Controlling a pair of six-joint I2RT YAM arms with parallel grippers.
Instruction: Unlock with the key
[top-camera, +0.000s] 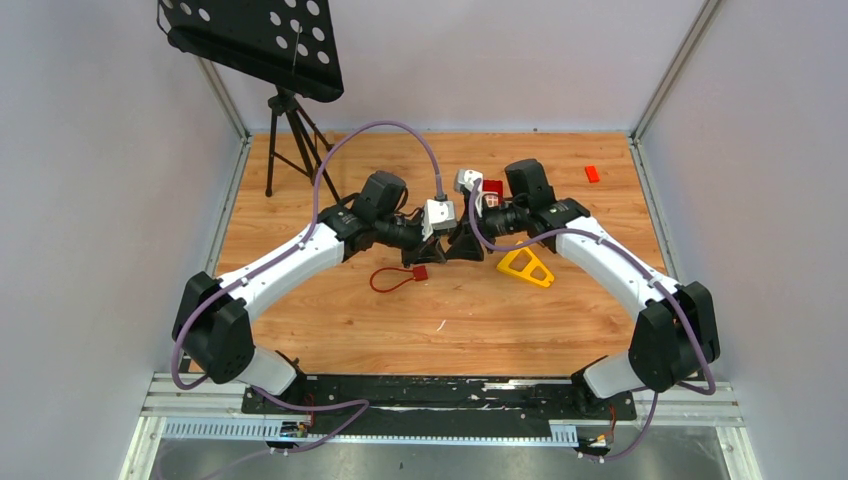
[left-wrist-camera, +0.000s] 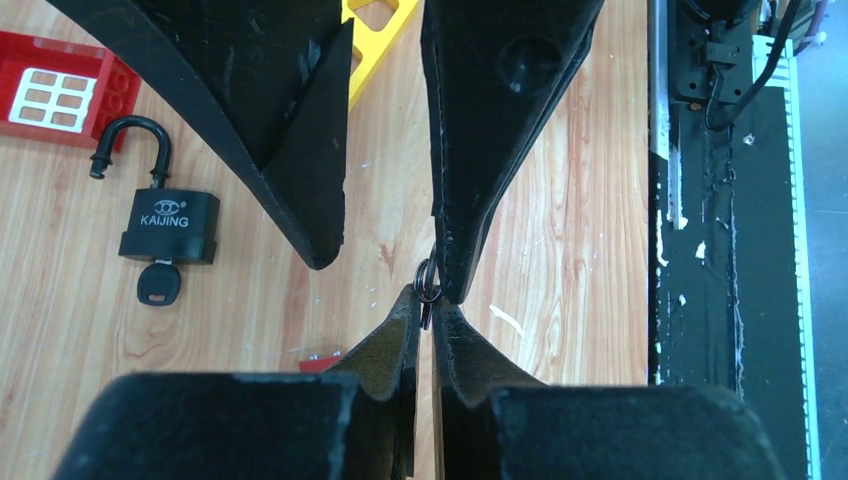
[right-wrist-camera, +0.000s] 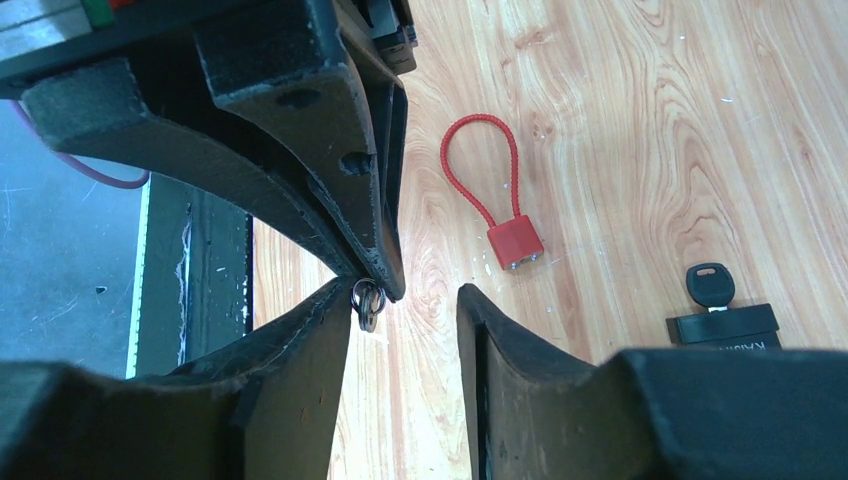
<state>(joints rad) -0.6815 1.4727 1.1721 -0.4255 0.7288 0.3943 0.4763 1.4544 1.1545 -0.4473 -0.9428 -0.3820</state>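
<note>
Left gripper (left-wrist-camera: 427, 305): clamped on small ring (left-wrist-camera: 426, 283). Right gripper (left-wrist-camera: 390, 272): fingers apart, facing it. Padlock (left-wrist-camera: 170, 225), shackle sprung, key (left-wrist-camera: 158, 285) in its base: nine o'clock of the clamped tips in the left wrist view, long axis twelve-to-six; neither arm clearly nearer.

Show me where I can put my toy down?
Bare wood: the wide near strip before the red cable lock and yellow wedge; also far right, beside the small red block. Crowded mid-table, where the left claw and right claw meet.

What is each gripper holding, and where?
The left gripper pinches a small metal ring by its lower edge; the right gripper is open, holding nothing.
</note>
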